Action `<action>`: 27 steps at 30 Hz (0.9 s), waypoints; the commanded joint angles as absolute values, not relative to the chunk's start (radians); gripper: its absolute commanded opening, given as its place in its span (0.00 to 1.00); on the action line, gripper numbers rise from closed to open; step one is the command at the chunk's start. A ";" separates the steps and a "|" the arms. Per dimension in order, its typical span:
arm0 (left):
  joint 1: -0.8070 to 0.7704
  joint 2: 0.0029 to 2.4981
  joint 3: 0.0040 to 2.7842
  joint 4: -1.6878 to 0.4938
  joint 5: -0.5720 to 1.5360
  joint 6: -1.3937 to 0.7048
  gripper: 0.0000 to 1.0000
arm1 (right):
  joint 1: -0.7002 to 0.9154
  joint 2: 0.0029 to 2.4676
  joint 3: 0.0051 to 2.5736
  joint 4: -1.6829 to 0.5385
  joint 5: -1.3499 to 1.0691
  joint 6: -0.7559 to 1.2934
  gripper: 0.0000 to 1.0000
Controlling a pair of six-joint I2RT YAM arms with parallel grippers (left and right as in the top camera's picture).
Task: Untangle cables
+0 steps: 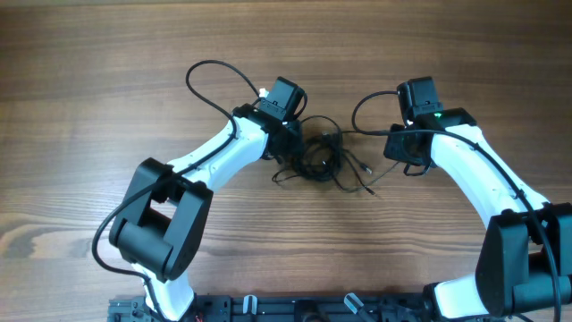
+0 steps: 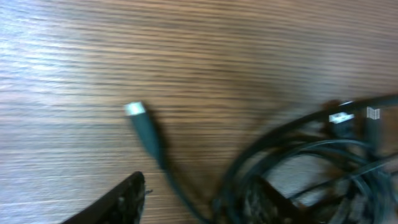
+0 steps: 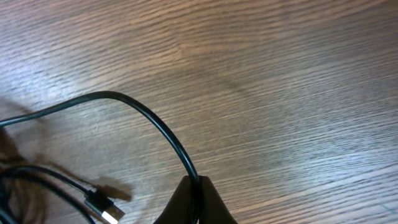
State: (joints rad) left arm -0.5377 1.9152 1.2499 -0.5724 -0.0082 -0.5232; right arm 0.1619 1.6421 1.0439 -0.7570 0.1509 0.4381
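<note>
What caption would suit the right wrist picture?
Right gripper pinching a black cable that arcs over the wooden table.

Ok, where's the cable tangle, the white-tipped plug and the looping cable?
cable tangle [image 1: 313, 165]: overhead, its coiled middle.
white-tipped plug [image 2: 146, 132]: left wrist, its dark body.
looping cable [image 3: 163, 134]: right wrist, the arch's downward slope.

table [image 1: 89, 72]: brown wood, grained, matt | cables [image 1: 317, 156]: black, glossy
</note>
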 commanded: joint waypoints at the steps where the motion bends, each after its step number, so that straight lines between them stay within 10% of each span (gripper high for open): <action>1: -0.511 1.872 1.271 -0.595 -0.141 -0.520 0.53 | 0.157 1.649 1.058 -0.728 0.205 0.448 0.18; 9: -0.502 1.742 1.293 -0.583 -0.120 -0.537 0.54 | 0.157 1.650 1.058 -0.693 0.192 0.453 0.66; 18: -0.623 1.862 1.288 -0.557 0.064 -0.475 0.43 | 0.138 1.650 1.058 -0.677 0.208 0.474 0.75; 27: -0.679 1.953 1.288 -0.534 0.063 -0.233 0.53 | 0.070 1.650 1.058 -0.683 0.035 0.471 0.75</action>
